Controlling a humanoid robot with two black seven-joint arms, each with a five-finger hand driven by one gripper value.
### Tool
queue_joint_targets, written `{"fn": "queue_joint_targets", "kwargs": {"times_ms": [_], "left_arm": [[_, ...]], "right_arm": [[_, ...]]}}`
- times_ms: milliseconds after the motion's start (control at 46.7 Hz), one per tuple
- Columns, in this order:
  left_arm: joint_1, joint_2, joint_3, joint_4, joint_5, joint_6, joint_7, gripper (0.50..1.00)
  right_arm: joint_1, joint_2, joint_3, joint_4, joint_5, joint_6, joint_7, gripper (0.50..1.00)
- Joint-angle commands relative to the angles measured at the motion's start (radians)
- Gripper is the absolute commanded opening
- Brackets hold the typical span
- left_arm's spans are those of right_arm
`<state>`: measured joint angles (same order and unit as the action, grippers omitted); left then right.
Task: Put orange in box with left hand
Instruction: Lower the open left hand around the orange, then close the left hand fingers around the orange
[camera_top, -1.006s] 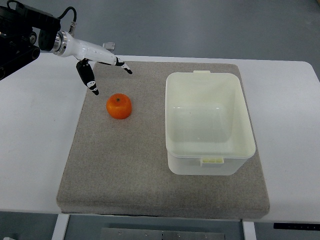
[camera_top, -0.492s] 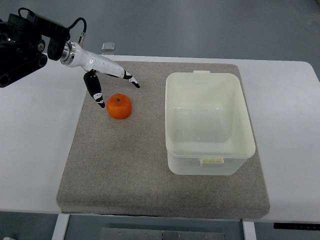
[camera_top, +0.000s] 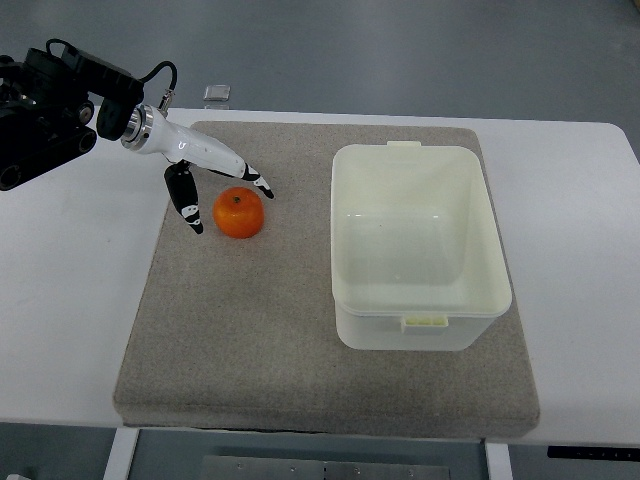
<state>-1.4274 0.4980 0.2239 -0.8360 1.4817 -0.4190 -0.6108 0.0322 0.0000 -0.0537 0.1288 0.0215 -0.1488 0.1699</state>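
Orange (camera_top: 239, 212): just under and between the fingertips, on the grey mat (camera_top: 250, 340); small, round, light, firm but with a waxy skin — likely to roll or slip if pinched off-centre.
Grip point: across its widest girth, thumb opposite the fingers.
Left hand (camera_top: 205, 175): fingers spread around the fruit, thumb on its near-left side, others over its top — no clear contact yet.
Box (camera_top: 420, 305): well to the hand's right, open.
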Motion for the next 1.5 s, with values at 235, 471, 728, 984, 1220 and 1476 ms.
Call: {"fn": "queue_joint_targets", "kwargs": {"times_ms": [235, 471, 728, 984, 1220, 1476], "left_arm": [[0.03, -0.01, 0.0, 0.031, 0.003, 0.009, 0.0, 0.992], [0.038, -0.021, 0.0, 0.037, -0.001, 0.036, 0.0, 0.992], [0.045, -0.026, 0.0, 0.035, 0.003, 0.063, 0.0, 0.992], [0.044, -0.041, 0.028, 0.037, 0.006, 0.063, 0.0, 0.992], [0.045, -0.073, 0.06, 0.057, 0.017, 0.089, 0.0, 0.984], [0.045, -0.098, 0.066, 0.103, 0.029, 0.14, 0.0, 0.979]], "right_arm": [[0.0, 0.0, 0.0, 0.0, 0.001, 0.0, -0.001, 0.926], [0.0, 0.0, 0.0, 0.0, 0.001, 0.0, 0.0, 0.926], [0.0, 0.0, 0.0, 0.0, 0.0, 0.0, 0.0, 0.926], [0.0, 0.0, 0.0, 0.0, 0.0, 0.0, 0.0, 0.926], [0.0, 0.0, 0.0, 0.0, 0.0, 0.0, 0.0, 0.926], [0.0, 0.0, 0.0, 0.0, 0.0, 0.0, -0.001, 0.926]]}}
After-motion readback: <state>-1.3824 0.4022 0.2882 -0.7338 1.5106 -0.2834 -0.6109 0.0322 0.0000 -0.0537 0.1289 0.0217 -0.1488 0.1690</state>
